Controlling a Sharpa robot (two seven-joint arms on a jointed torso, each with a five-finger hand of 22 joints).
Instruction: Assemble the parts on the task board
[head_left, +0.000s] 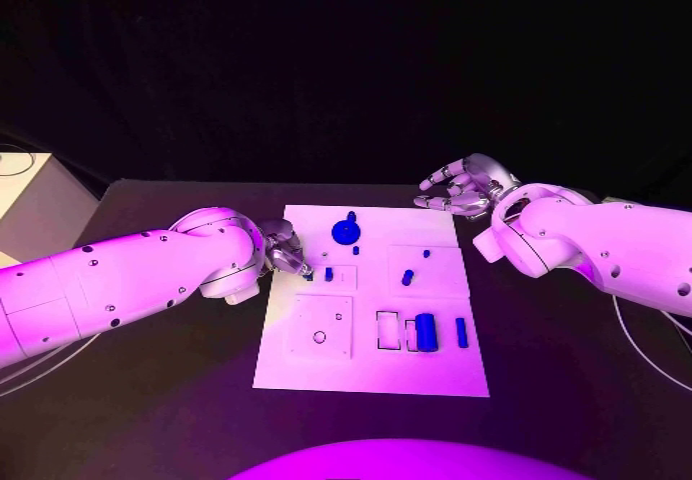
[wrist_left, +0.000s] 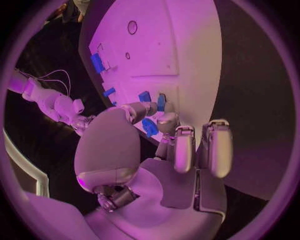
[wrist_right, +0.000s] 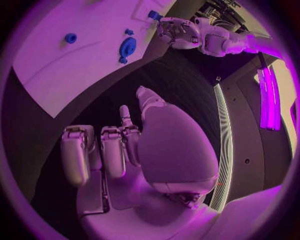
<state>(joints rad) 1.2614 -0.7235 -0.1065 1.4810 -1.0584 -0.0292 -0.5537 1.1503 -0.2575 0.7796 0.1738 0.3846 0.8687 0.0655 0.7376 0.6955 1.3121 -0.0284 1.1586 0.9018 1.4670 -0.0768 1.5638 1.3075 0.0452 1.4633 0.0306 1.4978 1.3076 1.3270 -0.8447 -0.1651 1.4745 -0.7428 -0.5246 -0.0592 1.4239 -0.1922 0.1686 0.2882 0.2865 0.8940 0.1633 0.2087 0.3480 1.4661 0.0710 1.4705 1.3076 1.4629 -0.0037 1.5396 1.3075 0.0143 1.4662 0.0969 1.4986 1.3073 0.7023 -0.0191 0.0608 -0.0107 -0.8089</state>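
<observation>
left hand (head_left: 283, 250) perhaps pinching a blue part (wrist_left: 149, 127), task board (head_left: 433, 360), black table (head_left: 173, 380)

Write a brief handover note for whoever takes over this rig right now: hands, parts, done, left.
Left hand: at the task board's left edge, pinching a small blue part.
Right hand: open, holding nothing, off the board's far right corner.
Parts: round blue part at the far end, small peg mid-board, blue cylinder and a slim bar at the near right.
Done: cannot tell.
Left: place the held part; check the rest.
</observation>
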